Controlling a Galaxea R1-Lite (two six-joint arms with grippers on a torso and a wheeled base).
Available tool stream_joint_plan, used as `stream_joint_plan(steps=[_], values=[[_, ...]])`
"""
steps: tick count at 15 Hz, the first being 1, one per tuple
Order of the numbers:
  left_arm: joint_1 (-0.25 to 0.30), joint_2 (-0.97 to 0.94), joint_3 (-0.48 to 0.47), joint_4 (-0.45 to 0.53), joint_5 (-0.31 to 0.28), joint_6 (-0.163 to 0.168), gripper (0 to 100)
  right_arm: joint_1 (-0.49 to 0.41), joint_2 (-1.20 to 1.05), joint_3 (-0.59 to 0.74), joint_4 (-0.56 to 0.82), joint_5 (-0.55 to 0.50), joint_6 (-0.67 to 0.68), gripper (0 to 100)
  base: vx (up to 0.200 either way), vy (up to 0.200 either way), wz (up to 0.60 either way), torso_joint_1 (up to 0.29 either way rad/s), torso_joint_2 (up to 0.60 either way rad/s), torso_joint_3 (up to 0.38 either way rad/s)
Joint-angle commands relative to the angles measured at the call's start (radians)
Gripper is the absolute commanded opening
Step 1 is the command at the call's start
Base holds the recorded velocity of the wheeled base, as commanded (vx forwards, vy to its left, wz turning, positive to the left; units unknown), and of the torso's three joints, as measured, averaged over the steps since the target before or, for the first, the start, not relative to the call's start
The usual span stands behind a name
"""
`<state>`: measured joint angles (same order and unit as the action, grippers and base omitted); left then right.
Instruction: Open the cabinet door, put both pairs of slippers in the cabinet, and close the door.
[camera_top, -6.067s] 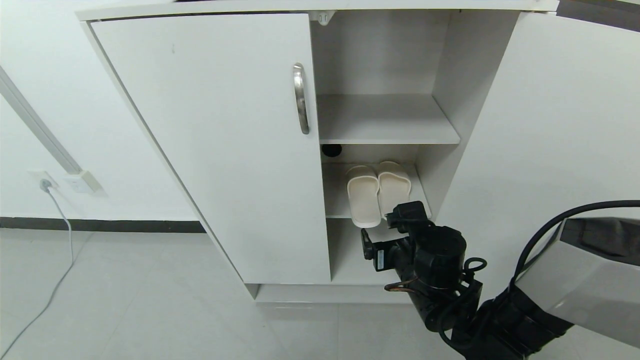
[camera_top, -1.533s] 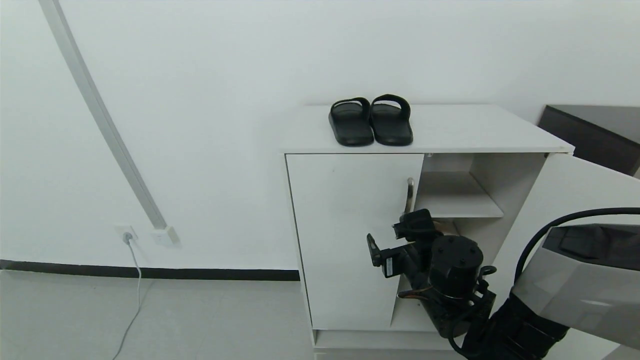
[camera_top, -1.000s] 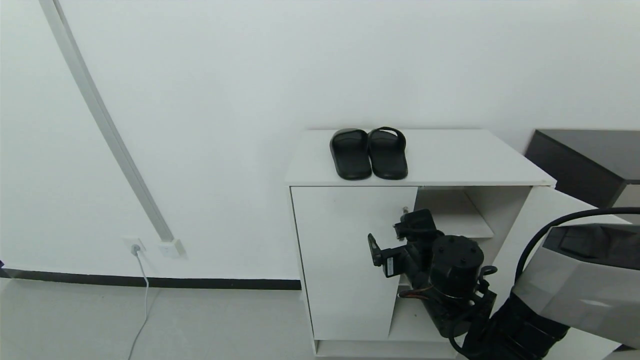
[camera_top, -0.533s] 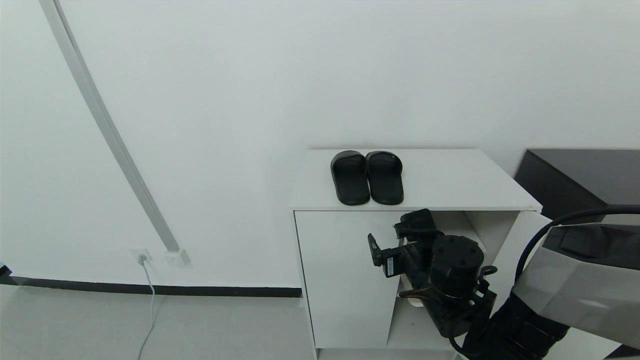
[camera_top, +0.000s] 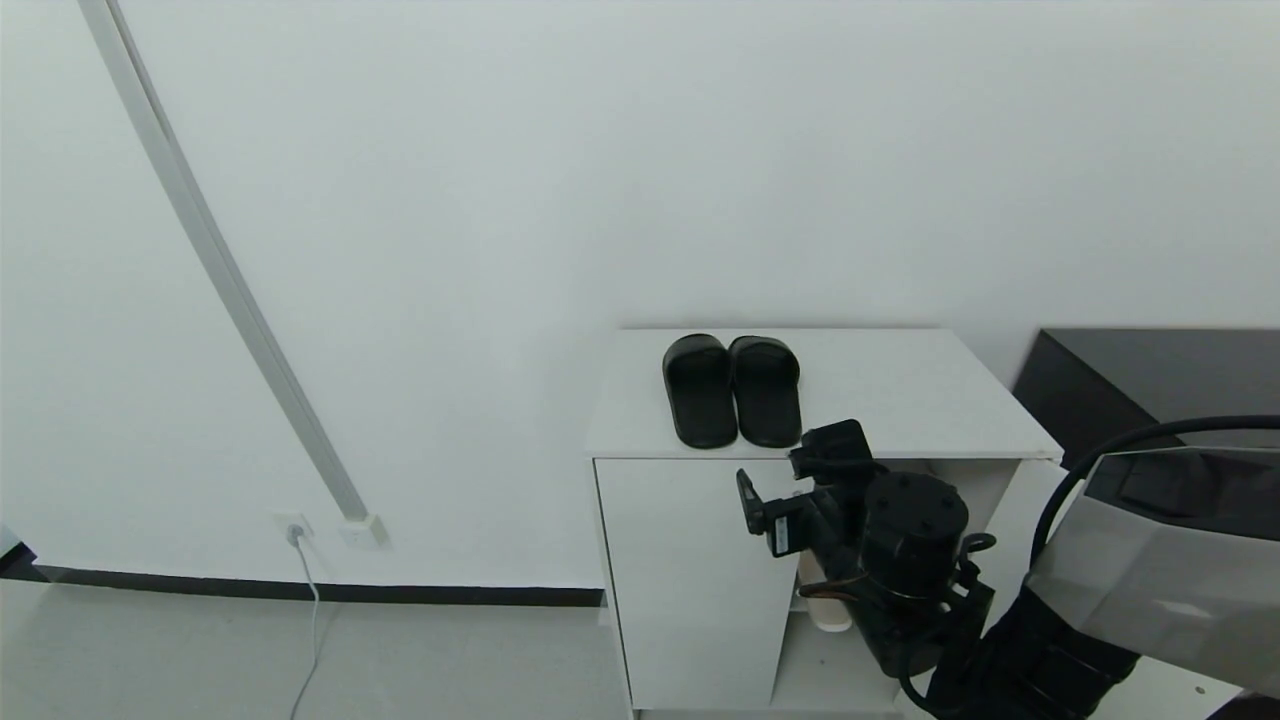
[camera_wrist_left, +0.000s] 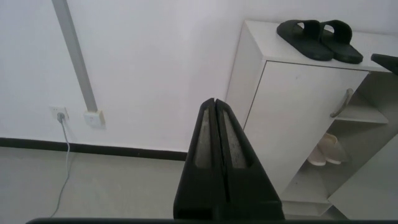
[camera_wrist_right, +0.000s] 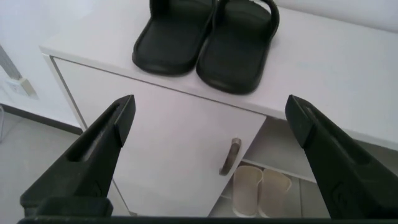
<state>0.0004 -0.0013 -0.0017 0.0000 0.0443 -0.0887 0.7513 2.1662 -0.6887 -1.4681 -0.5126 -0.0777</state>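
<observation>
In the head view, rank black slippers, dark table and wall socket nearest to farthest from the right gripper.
1. Black slippers, on the cabinet top by the right gripper.
2. Dark table, to the right.
3. Wall socket, low, far left.

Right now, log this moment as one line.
black slippers: atop cabinet | white slippers: inside cabinet | left door: shut | right tool: open, short of black slippers | left tool: shut
</observation>
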Motion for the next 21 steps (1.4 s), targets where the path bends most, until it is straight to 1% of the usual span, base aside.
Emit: stream_joint_plan(steps=[1, 3, 5, 7, 8, 9, 10, 11, 12, 13, 15, 17, 20, 21], values=[[0.001, 0.001, 0.0, 0.0, 0.0, 0.0, 0, -0.001, 0.003, 0.014, -0.011, 0.003, -0.004, 100, 0.0, 0.0, 0.0, 0.173, -0.37, -0.193], [0.001, 0.001, 0.0, 0.0, 0.0, 0.0, 0, -0.016, 0.02, 0.017, -0.051, 0.043, -0.021, 100, 0.0, 0.0, 0.0, 0.041, -0.09, -0.049], [0.001, 0.001, 0.0, 0.0, 0.0, 0.0, 0, -0.035, 0.034, 0.02, -0.103, 0.051, -0.083, 100, 0.0, 0.0, 0.0, 0.0, 0.0, 0.0], [0.001, 0.001, 0.0, -0.002, 0.0, 0.0, 0, -0.038, 0.014, -0.017, -0.081, 0.051, -0.1, 100, 0.0, 0.0, 0.0, 0.0, 0.0, 0.0], [0.001, 0.001, 0.0, 0.0, 0.0, 0.0, 0, -0.04, 0.0, -0.048, -0.028, 0.051, -0.099, 100, 0.0, 0.0, 0.0, 0.0, 0.0, 0.0], [0.001, 0.001, 0.0, 0.0, 0.0, 0.0, 0, -0.044, -0.051, -0.098, 0.101, 0.051, -0.082, 100, 0.0, 0.0, 0.0, 0.0, 0.0, 0.0], [0.001, 0.001, 0.0, -0.002, 0.0, 0.0, 0, -0.044, -0.074, -0.121, 0.163, 0.051, -0.068, 100, 0.0, 0.0, 0.0, 0.0, 0.0, 0.0], [0.001, 0.001, 0.0, 0.0, 0.0, 0.0, 0, -0.041, -0.143, -0.19, 0.345, 0.046, -0.021, 100, 0.0, 0.0, 0.0, 0.0, 0.0, 0.0], [0.001, 0.001, 0.0, 0.0, 0.002, 0.0, 0, -0.04, -0.167, -0.216, 0.423, 0.043, 0.009, 100, 0.0, 0.0, 0.0, 0.0, 0.0, 0.0], [0.001, 0.001, 0.0, 0.0, 0.0, 0.001, 0, -0.035, -0.203, -0.291, 0.572, 0.042, 0.076, 100, 0.0, 0.0, 0.0, 0.0, 0.0, 0.0], [0.001, 0.001, 0.0, 0.0, 0.0, 0.001, 0, -0.029, -0.22, -0.403, 0.761, 0.034, 0.151, 100, 0.0, 0.0, 0.0, 0.0, 0.0, 0.0], [0.001, 0.001, 0.0, -0.002, 0.0, 0.001, 0, -0.016, -0.215, -0.449, 0.85, 0.012, 0.196, 100, 0.0, 0.0, 0.0, 0.0, 0.0, 0.0], [0.001, 0.001, 0.0, 0.0, 0.0, 0.0, 0, -0.006, -0.192, -0.451, 0.859, 0.009, 0.23, 100, 0.0, 0.0, 0.0, 0.0, 0.0, 0.0], [0.001, 0.001, 0.0, 0.0, 0.0, 0.001, 0, -0.006, -0.19, -0.446, 0.859, 0.009, 0.231, 100, 0.2, 0.0, 0.0, 0.012, 0.0, 0.007]])
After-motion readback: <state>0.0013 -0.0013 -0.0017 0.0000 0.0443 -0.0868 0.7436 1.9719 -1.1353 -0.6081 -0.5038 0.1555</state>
